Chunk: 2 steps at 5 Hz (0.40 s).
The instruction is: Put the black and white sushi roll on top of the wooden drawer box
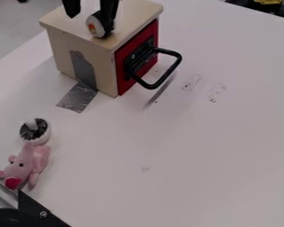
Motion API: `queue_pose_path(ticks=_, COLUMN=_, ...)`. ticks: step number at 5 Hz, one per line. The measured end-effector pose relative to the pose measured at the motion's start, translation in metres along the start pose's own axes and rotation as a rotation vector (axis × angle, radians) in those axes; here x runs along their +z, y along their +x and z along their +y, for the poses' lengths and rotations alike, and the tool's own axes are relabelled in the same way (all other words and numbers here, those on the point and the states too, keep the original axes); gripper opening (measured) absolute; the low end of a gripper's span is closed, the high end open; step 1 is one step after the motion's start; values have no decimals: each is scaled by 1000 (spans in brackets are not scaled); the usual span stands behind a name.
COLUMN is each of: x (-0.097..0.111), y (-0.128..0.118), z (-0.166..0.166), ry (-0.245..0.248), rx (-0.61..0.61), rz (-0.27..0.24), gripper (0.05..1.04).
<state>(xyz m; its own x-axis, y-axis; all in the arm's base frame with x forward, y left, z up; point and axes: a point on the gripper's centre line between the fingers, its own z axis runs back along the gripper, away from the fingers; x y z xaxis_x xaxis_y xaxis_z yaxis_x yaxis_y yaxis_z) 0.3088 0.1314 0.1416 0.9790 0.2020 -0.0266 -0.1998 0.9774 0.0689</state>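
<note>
In the camera view, with twelve at the top edge, the tool (89, 25) hangs at eleven o'clock over the flat top of a wooden box (80, 48). Its two black fingers stand apart. A small round toy (95, 26), white with an orange middle and a dark rim, sits between them, right against the finger on the three o'clock side and clear of the other one. Whether it rests on the box top, I cannot tell.

The box has a red door (122, 60) on its four o'clock side, with a black looped handle (177, 62) jutting out. Silver tape (77, 98) runs down the pale wall facing the view and out onto the counter (186, 155). Dark smudges (216, 91) mark the surface at four o'clock from the handle.

Well apart from the tool, toward seven o'clock, is a round white thing (42, 138) with a black and white top. Just beyond it, touching or nearly so, lies a pink plush toy (23, 165). A black bracket (33, 212) with a screw cuts across the seven o'clock corner.
</note>
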Motion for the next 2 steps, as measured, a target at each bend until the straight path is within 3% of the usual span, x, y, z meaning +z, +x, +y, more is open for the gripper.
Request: queue_pose_path(ticks=2, x=35, y=5, z=-8, ry=-5, rx=-34, rz=-60, gripper=1001)
